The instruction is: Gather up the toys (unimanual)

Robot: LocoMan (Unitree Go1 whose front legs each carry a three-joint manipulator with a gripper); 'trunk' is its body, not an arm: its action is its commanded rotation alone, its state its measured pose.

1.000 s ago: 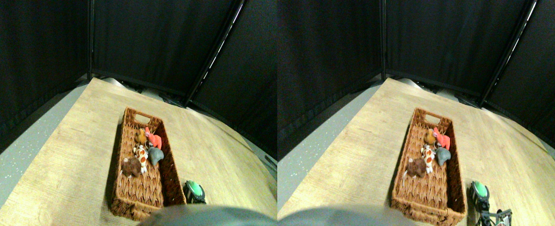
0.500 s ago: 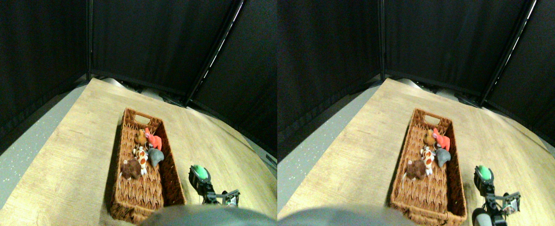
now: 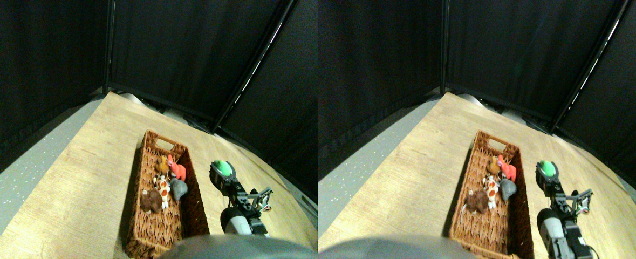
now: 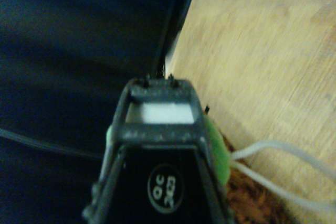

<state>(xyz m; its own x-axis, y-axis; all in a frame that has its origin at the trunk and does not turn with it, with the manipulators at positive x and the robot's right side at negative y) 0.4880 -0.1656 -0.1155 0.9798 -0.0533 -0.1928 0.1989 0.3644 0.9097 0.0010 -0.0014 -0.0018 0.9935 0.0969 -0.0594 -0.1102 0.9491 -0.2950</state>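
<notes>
So the right gripper (image 3: pixel 221 171), pinching the green toy (image 3: pixel 220 167), has risen beside the basket (image 3: pixel 134 216)'s right wall, drop probably next.

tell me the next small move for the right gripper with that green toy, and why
Probably carry it sideways until it hangs over the woven basket, then release. The right gripper is shut on the green toy, raised beside the basket's right wall, not above it. The red toy, grey toy and brown toy already lie inside.
</notes>
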